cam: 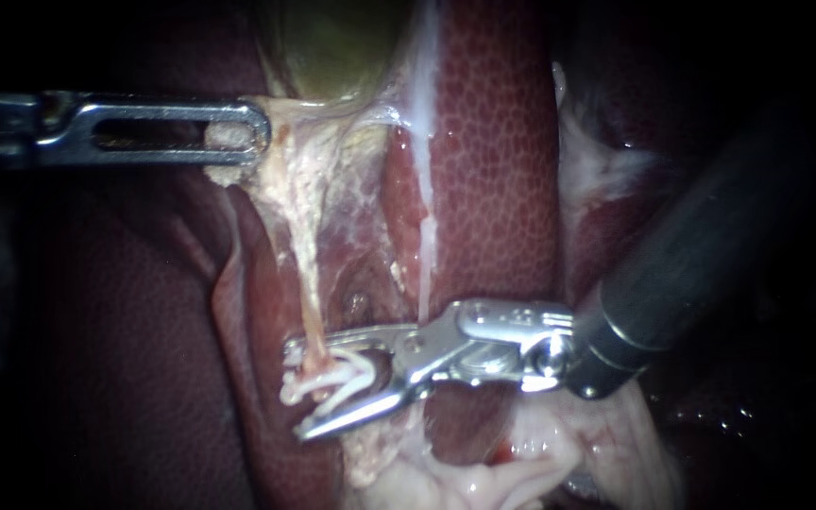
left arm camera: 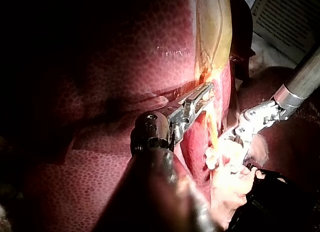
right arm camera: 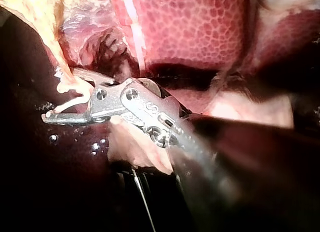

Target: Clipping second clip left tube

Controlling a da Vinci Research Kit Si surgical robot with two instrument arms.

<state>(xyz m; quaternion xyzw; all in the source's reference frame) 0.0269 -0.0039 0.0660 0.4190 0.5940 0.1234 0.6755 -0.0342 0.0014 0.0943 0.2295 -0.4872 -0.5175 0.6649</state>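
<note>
The left tube (cam: pixel 312 283) runs as a pale strand from the gallbladder (cam: pixel 332 47) down over the liver (cam: pixel 493 142). My left instrument (cam: pixel 238 132) comes in flat from the left, its slotted jaws shut on the tissue at the gallbladder's neck, which is also seen in the left wrist view (left arm camera: pixel 202 94). My right instrument (cam: pixel 297 392) reaches in from the right, its jaws open with a gap around the tube's lower end. A white clip (cam: pixel 328 382) sits on the tube between those jaws. The right wrist view shows the same jaws (right arm camera: pixel 60 96), clip (right arm camera: pixel 70 104) and tube (right arm camera: pixel 52 27).
A second thin white strand (cam: pixel 425 189) runs down the liver, right of the tube. Pale loose tissue (cam: pixel 484 472) lies under the right instrument's shaft (cam: pixel 701 255). In the left wrist view, a white ribbed sheet (left arm camera: pixel 290 17) shows beyond the liver.
</note>
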